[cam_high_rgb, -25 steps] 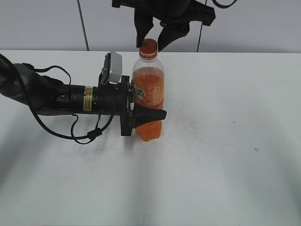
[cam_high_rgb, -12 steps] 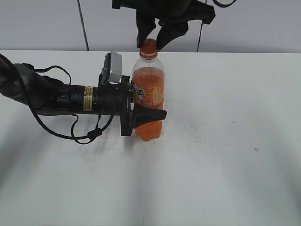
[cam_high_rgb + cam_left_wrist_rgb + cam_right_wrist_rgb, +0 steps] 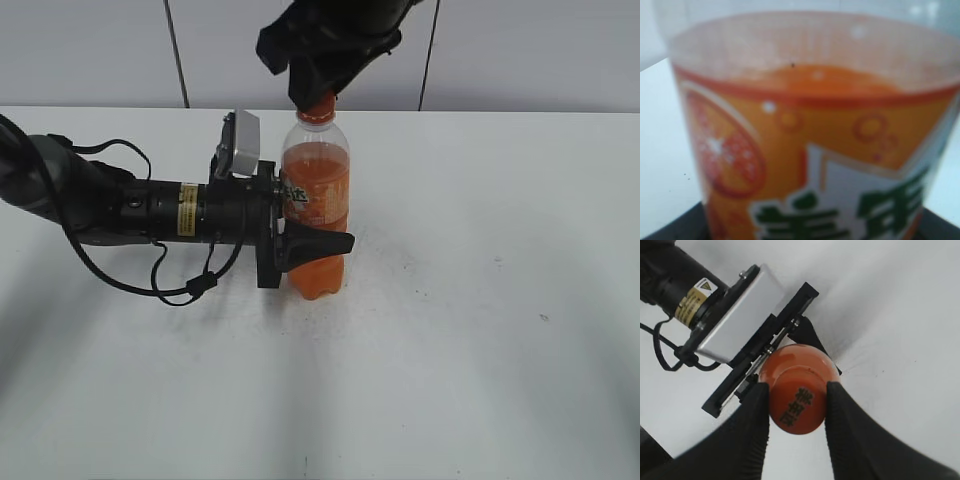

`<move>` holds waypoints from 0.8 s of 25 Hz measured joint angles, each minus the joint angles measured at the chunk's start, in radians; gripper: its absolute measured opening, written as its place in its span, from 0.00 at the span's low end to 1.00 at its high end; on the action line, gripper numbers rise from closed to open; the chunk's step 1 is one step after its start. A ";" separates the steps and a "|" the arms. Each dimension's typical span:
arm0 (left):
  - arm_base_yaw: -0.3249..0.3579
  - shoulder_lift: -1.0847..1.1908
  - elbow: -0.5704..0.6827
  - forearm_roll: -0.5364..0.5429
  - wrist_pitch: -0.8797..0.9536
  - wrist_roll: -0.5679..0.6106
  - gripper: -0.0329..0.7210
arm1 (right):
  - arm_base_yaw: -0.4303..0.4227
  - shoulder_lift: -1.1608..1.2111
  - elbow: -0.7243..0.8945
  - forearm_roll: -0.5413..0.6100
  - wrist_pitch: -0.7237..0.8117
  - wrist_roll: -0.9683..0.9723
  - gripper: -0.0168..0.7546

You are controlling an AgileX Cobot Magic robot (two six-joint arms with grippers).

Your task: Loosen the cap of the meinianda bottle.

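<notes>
The meinianda bottle point(image 3: 315, 200) stands upright on the white table, orange soda inside, orange label with green-white characters point(image 3: 805, 165). My left gripper point(image 3: 305, 245) lies level from the left and is shut on the bottle's body at label height. My right gripper point(image 3: 317, 92) comes down from above, and its two black fingers press both sides of the orange cap point(image 3: 799, 397). In the exterior view only the cap's lower edge and the neck ring point(image 3: 315, 112) show under the fingers. In the right wrist view the right gripper point(image 3: 797, 405) has the cap between its fingertips.
The left arm point(image 3: 110, 205) with its cables lies across the left of the white table point(image 3: 480, 330). Its wrist camera box point(image 3: 240, 145) stands beside the bottle's shoulder. A grey wall point(image 3: 540, 50) runs behind the table.
My right gripper has closed on the cap; one second ago its fingers stood apart on either side. Its wrist has turned. The left gripper and bottle have not moved.
</notes>
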 joint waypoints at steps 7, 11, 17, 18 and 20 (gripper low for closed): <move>0.000 0.000 0.000 0.000 0.001 -0.001 0.60 | 0.000 0.000 0.000 0.001 0.001 -0.294 0.36; -0.001 0.000 0.000 0.000 0.001 -0.001 0.60 | 0.000 0.000 -0.002 0.001 0.018 -0.409 0.36; -0.001 0.000 0.000 0.000 0.001 0.000 0.60 | 0.000 0.000 -0.003 0.002 0.030 -0.581 0.36; -0.001 0.000 0.000 0.000 0.001 0.000 0.60 | 0.000 0.000 -0.003 0.002 0.031 -0.613 0.36; -0.001 0.000 0.000 0.000 0.001 0.000 0.60 | 0.000 0.000 -0.003 0.002 0.031 -0.657 0.36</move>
